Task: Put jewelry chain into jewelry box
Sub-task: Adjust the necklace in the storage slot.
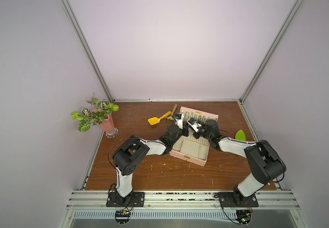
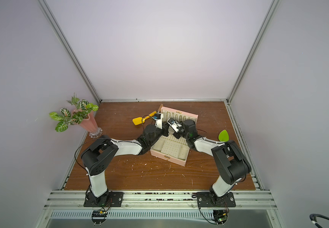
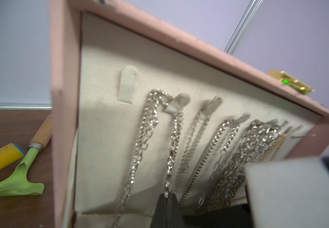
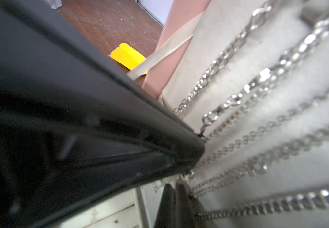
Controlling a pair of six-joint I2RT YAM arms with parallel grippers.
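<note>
The pink jewelry box (image 1: 191,159) (image 2: 169,159) stands open mid-table, its lid (image 3: 65,98) upright at the back. Several silver chains hang from hooks on the cream lining of the lid. Both arms meet over the back of the box, in front of the lid. My left gripper (image 3: 166,199) is shut on the bottom end of one hanging jewelry chain (image 3: 172,142) (image 4: 236,98), which runs taut up to its hook. Beside it, my right gripper (image 4: 175,187) is shut, tips against the lining among chain links. I cannot tell whether it pinches any.
A yellow spatula (image 1: 155,120) and a green trowel with a wooden handle (image 1: 173,110) lie left of the lid. A potted plant in a pink vase (image 1: 102,122) stands at the far left. A green leaf-shaped piece (image 1: 240,135) lies right of the box.
</note>
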